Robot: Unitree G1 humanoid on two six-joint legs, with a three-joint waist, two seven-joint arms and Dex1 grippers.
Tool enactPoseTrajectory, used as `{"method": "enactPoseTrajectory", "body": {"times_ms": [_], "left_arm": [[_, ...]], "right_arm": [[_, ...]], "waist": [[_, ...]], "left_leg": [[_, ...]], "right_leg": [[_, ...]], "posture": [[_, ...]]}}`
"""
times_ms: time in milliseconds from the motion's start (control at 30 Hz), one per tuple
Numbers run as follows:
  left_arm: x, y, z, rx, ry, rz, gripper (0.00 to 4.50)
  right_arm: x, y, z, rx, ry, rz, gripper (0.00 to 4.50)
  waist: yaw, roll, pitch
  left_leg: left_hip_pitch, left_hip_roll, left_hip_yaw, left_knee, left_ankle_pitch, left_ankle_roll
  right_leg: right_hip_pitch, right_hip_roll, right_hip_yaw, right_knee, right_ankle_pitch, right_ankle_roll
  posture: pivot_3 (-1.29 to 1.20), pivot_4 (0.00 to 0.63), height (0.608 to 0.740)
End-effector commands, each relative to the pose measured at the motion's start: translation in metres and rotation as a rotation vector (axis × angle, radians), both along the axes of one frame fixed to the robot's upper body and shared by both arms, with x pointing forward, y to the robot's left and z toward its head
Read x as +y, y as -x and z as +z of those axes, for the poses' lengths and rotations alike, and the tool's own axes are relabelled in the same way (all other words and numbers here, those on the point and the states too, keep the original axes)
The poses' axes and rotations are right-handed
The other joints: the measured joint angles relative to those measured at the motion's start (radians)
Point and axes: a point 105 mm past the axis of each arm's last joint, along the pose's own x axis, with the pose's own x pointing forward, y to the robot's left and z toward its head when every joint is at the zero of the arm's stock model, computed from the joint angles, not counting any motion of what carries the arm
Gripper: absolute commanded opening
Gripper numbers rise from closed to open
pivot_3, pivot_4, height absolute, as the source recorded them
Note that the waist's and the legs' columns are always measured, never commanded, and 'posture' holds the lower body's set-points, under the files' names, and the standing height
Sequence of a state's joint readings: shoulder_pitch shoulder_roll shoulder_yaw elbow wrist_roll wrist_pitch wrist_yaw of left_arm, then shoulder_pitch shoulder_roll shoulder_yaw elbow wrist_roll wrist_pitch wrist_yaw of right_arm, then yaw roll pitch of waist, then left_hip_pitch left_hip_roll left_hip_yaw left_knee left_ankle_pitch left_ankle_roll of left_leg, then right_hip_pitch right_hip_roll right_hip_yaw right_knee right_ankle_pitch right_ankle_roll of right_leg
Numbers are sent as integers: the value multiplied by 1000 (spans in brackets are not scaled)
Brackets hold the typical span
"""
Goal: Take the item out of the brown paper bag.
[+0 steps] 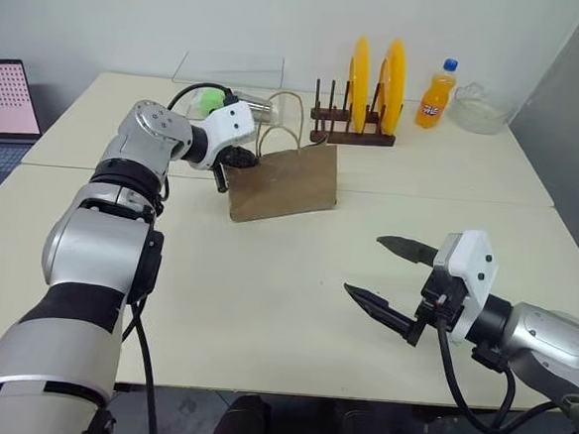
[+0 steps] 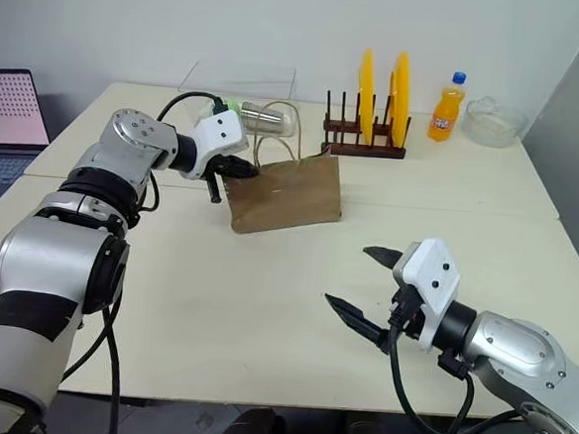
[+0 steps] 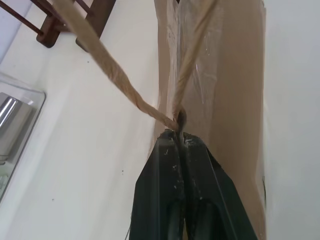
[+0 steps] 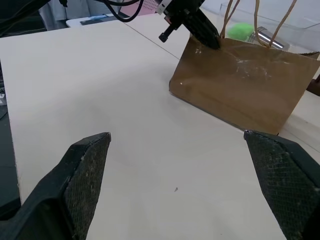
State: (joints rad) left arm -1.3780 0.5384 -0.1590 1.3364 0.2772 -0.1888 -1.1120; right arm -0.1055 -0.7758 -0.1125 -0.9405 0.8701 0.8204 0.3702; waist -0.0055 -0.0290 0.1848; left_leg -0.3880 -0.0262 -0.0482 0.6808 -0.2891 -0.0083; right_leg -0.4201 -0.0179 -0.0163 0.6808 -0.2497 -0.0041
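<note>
The brown paper bag (image 1: 284,183) stands upright in the middle of the table, with its two looped tan handles (image 1: 281,122) rising above it. My left gripper (image 1: 237,160) is at the bag's left upper corner. In the left wrist view its fingers (image 3: 165,165) are pressed together on the bag's top rim (image 3: 178,116), right where a handle is attached. The item is hidden; the bag's inside cannot be seen. My right gripper (image 1: 364,265) hovers open over the table's near right part, well short of the bag (image 4: 245,82), with nothing between its fingers.
A wooden rack with yellow plates (image 1: 362,103) stands behind the bag. An orange soda bottle (image 1: 436,93) and a glass bowl (image 1: 479,109) are at the back right. A clear box (image 1: 228,74) with a metal cup sits at the back left, and a laptop (image 1: 4,108) is on the far left.
</note>
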Motion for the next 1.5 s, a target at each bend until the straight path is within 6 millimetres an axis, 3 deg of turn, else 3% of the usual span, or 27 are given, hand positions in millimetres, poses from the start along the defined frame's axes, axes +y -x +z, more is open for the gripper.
{"method": "enactPoseTrajectory", "body": {"times_ms": [33, 233, 633, 767, 1100, 1200, 1367, 1500], "left_arm": [[-23, 3, 31, -84, 62, -107, 17], [-47, 10, 51, -103, 116, -222, 17], [-84, 13, 58, -106, 180, -312, 17], [-83, 13, 55, -109, 130, -313, 17], [-52, 2, 24, -145, -113, -210, 17], [-40, -1, 16, -139, -129, -158, 623], [-35, -1, 16, -91, -75, -127, 2101], [-31, -3, 20, -61, -8, -80, 2101]], "right_arm": [[3, 7, 5, -22, -8, 30, 4500], [-5, 9, 1, 9, 3, 5, 4500], [-15, 15, -6, 58, 16, -64, 4500], [-15, 17, -6, 60, 19, -73, 4500], [-13, 16, -7, 59, 15, -76, 4500], [-11, 15, -6, 59, 11, -64, 4500], [-10, 13, -5, 56, 11, -50, 4500], [-5, 13, -1, 48, 8, -19, 4500]], "waist": [[2, 0, 0], [7, 0, 0], [7, 0, 0], [5, 0, 0], [4, 0, 0], [4, 0, 0], [4, 0, 0], [2, 0, 0]], "left_leg": [[0, 0, 0, 0, 0, 0], [-2, -1, -1, 1, 0, 0], [-2, -1, -1, 1, 0, 0], [-1, -1, -1, 1, 0, 0], [-1, -1, -1, 1, 0, 0], [-1, -1, -1, 1, 0, 0], [-1, -1, -1, 1, 0, 0], [-1, -1, 0, 1, 0, 0]], "right_leg": [[0, 0, 0, 0, 0, 0], [0, 0, -1, 0, 0, 0], [0, -1, -1, 0, 0, 0], [0, -1, -1, 0, 0, 0], [0, -1, 0, 0, 0, 0], [0, -1, 0, 0, 0, 0], [0, -1, 0, 0, 0, 0], [0, 0, 0, 0, 0, 0]], "posture": [[0, 150, 740], [0, 150, 740], [0, 150, 740], [0, 150, 740], [0, 150, 740], [0, 150, 740], [0, 150, 740], [0, 150, 740]]}}
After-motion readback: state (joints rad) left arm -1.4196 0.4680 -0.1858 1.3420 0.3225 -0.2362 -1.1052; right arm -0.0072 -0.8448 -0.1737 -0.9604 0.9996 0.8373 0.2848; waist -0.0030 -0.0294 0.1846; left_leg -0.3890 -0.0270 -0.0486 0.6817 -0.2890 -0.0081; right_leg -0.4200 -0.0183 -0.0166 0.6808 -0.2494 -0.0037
